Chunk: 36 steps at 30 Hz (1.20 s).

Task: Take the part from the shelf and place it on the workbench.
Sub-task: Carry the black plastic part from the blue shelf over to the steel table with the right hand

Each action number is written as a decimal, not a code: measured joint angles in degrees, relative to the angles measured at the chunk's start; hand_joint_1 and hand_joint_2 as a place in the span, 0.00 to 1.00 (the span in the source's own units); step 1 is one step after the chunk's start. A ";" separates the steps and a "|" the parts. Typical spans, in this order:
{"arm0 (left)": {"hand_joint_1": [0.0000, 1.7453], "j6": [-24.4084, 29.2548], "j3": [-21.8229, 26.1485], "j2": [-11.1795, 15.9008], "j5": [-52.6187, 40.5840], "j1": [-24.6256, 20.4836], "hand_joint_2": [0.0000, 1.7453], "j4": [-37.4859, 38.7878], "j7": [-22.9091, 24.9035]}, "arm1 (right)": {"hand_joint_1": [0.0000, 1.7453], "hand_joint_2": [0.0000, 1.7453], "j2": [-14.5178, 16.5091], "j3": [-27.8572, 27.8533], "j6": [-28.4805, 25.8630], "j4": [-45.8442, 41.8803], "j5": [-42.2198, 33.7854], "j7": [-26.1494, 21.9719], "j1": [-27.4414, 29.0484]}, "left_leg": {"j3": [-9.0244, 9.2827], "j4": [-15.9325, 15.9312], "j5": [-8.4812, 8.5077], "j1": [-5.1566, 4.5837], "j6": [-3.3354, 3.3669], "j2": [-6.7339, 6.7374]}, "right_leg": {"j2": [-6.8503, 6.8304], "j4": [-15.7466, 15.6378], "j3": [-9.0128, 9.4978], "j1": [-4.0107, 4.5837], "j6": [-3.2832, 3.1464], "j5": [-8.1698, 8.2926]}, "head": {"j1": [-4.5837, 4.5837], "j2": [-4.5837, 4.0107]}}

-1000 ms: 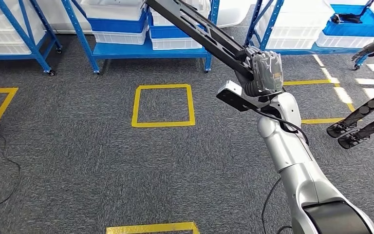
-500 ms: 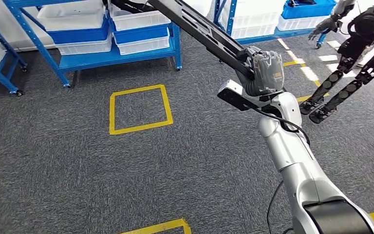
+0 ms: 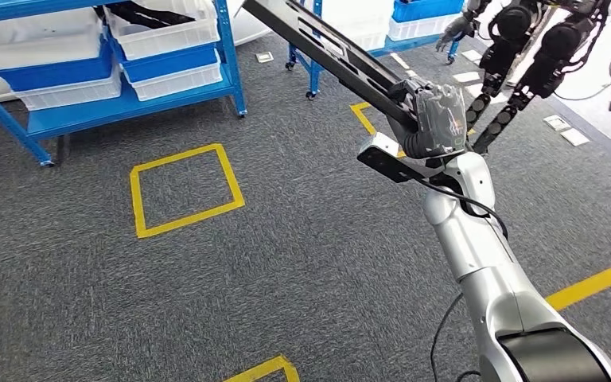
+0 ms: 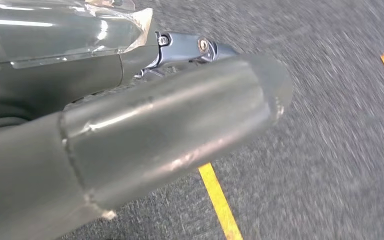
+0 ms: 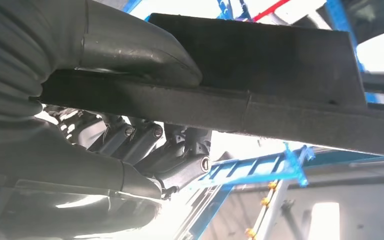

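over the grey carpet [image 3: 207,270] — right hand [image 3: 437,119] clasps long black part [image 3: 326,48] | left hand [image 4: 130,135] — fingers unclear

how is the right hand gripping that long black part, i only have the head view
observer: In the right wrist view the right hand clamps the black part: thumb pressed on one face, darker fingers curled against the opposite face.
operator: ok and the left hand, anything in it
observer: The left wrist view shows the left hand hanging over grey carpet, above a yellow tape line. I see nothing in it, but I cannot tell how its fingers lie.
operator: what's past the part on the wrist side
observer: A blue shelf frame is behind it.
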 joint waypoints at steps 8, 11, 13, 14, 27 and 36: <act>0.00 -0.03 0.00 -0.13 -0.31 -0.03 0.00 0.07 0.04 | 0.99 1.00 -0.38 -0.04 -0.86 0.34 -0.17 -0.10 0.08 | 0.18 0.58 -0.96 0.01 -1.66 6.06 | -6.57 -10.11 6.30 -1.32 2.39 3.43 | 0.06 0.00; 0.00 0.03 0.00 -0.14 -0.40 -0.07 0.00 0.09 0.07 | 0.99 1.00 -0.53 -0.09 -1.06 0.32 -0.09 -0.08 0.00 | 0.58 0.75 -1.58 0.00 -2.68 7.41 | -4.89 -10.34 6.18 -1.27 1.13 3.56 | -0.22 0.00; 0.00 -0.11 0.00 -0.08 -0.51 -0.08 0.00 0.09 0.07 | 0.99 1.00 -0.72 -0.13 -1.15 0.30 0.20 0.10 0.07 | -0.16 2.93 -3.54 0.46 -3.19 4.79 | -3.24 -10.42 6.16 -1.64 0.32 3.77 | -0.29 0.00; 0.00 -0.26 -0.01 -0.07 -0.63 -0.03 0.00 0.09 0.07 | 0.99 1.00 -0.71 -0.14 -1.20 0.28 0.43 0.23 0.12 | -1.40 5.80 -5.39 0.62 -3.33 2.62 | -2.49 -10.44 6.19 -1.75 -0.09 3.87 | -0.35 0.00; 0.00 -1.48 -0.02 -0.03 -1.41 -0.13 0.00 0.21 0.10 | 0.99 1.00 -1.77 -0.31 -1.37 -0.65 2.20 1.63 0.83 | -1.34 1.80 -0.90 0.52 -0.78 -4.03 | 6.82 -10.10 4.68 -0.90 0.85 4.41 | -0.67 0.00; 0.00 -1.78 -0.02 0.14 -2.09 -0.13 0.00 0.21 0.13 | 0.99 1.00 -3.49 -1.00 -1.40 -1.13 2.61 2.13 1.78 | -0.48 0.89 -0.84 0.16 -0.40 3.59 | -3.28 -2.93 1.20 -1.37 2.53 1.93 | -0.08 0.00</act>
